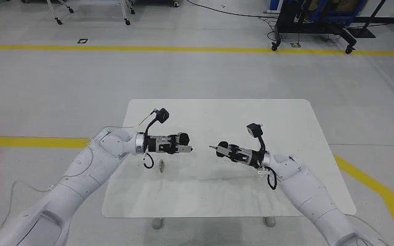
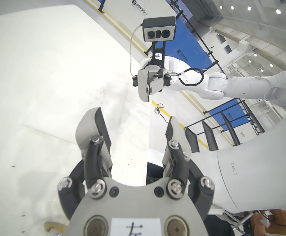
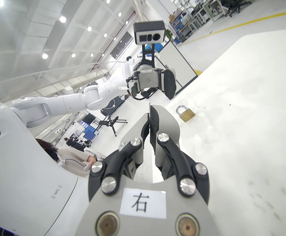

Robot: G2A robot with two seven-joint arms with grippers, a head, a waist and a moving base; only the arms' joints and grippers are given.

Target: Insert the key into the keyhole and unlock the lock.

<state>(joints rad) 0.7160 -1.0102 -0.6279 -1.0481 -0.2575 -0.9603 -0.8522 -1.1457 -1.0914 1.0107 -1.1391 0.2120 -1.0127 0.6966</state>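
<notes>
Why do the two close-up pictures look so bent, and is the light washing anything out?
Left wrist view: a wide lens bows the table edge and floor stripes, and overhead light bleaches the tabletop nearly blank. Right wrist view: same bending; ceiling lamps blow out to white spots, yet the padlock stands out against the pale table. Top view: even light, stripes nearly straight.

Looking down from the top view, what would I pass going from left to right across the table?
padlock → left gripper, open → key, sticking out toward the left gripper → right gripper, shut on the key
</notes>
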